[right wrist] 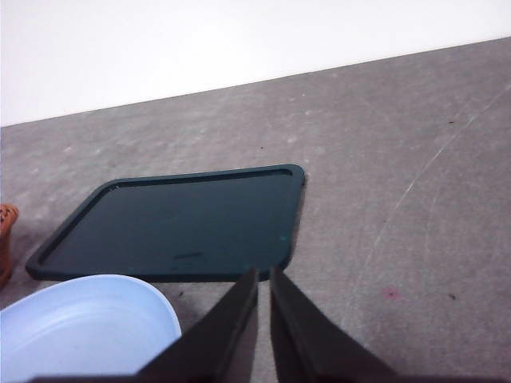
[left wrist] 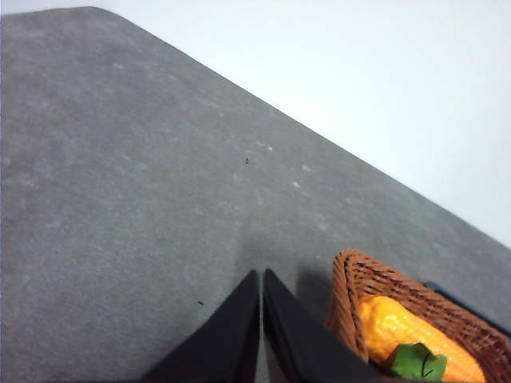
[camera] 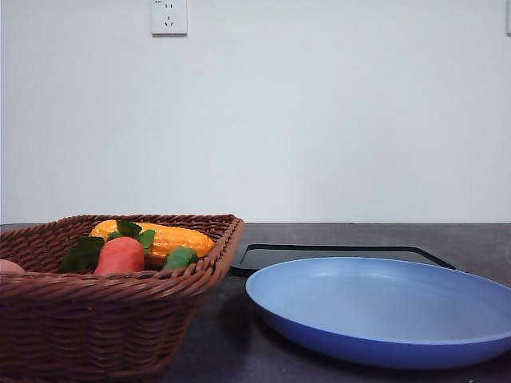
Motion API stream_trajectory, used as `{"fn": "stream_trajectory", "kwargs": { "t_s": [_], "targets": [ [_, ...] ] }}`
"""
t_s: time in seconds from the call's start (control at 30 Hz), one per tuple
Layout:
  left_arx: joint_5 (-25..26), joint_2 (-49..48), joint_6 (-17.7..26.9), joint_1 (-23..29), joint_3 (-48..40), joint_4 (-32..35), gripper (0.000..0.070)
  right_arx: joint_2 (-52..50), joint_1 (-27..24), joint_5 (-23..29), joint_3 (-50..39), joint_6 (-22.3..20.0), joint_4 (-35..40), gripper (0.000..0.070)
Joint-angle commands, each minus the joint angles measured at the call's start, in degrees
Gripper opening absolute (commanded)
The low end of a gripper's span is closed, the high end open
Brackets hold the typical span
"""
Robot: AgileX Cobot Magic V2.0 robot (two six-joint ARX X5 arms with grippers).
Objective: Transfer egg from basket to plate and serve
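In the front view the basket (camera: 120, 319) stands at about 8 o'clock on the dark worktop (camera: 471, 239), and the egg (camera: 9, 267) shows as a small pinkish curve at its 9 o'clock edge, mostly cut off. The plate (camera: 383, 311) lies at 4 o'clock, bare, with the black tray (camera: 335, 253) behind it. The egg is probably light, smooth and a little slippery, perhaps fragile, so a gentle hold across its narrow middle seems best. The left tool (left wrist: 261, 319) has its fingers pressed together and holds nothing; the right tool (right wrist: 264, 311) is nearly closed too, also without load. No brand or writing can be read; the wall socket (camera: 168, 16) carries no legible text.
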Motion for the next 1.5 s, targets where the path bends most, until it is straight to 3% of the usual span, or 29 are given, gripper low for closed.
{"fn": "stream_trajectory", "kwargs": {
  "t_s": [0.0, 0.23, 0.37, 0.67, 0.73, 0.9, 1.03, 1.2, 1.37, 1.47],
  "targets": [
    [0.2, -0.1, -2.4, 0.0, -1.6, 0.5, 0.0000, -0.2, 0.0, 0.3, -0.4, 2.3, -0.2, 0.0000],
    [5.6, 0.2, -2.4, 0.0, -0.9, -0.4, 0.0000, -0.1, 0.0, 0.4, 0.4, 7.0, -0.4, 0.0000],
    [7.5, 2.5, -1.9, 0.0, 2.7, -5.5, 0.0000, 0.9, 0.0, 0.4, 2.8, 10.7, -1.7, 0.0000],
    [13.1, 14.9, 4.1, 0.0, 15.0, -10.1, 0.0000, 11.5, 0.0, 1.2, 14.0, 10.8, -7.1, 0.0000],
    [13.4, 18.5, 6.0, -0.2, 17.9, -11.2, 0.0000, 14.9, 0.0, 1.2, 16.9, 10.0, -8.4, 0.0000],
    [14.4, 28.6, 11.2, -0.2, 26.7, -15.1, 0.0000, 24.7, 0.0, -0.7, 23.7, 3.6, -10.0, 0.0000],
    [18.6, 36.7, 15.0, -0.5, 33.7, -18.8, 0.0000, 32.8, 0.0, -3.0, 29.0, 2.5, -13.3, 0.0000],
    [23.4, 45.9, 19.6, -3.1, 41.1, -25.6, 0.0000, 43.0, 0.0, -9.6, 33.7, -2.4, -18.0, 0.0000],
    [23.9, 51.7, 21.8, -7.5, 44.4, -30.7, 0.0000, 52.0, 0.0, -19.8, 34.6, -3.1, -21.7, 0.0000],
    [23.9, 53.7, 21.9, -9.8, 44.5, -31.1, 0.0000, 56.9, 0.0, -22.8, 34.6, -5.2, -23.8, 0.0002]
  ]
}}
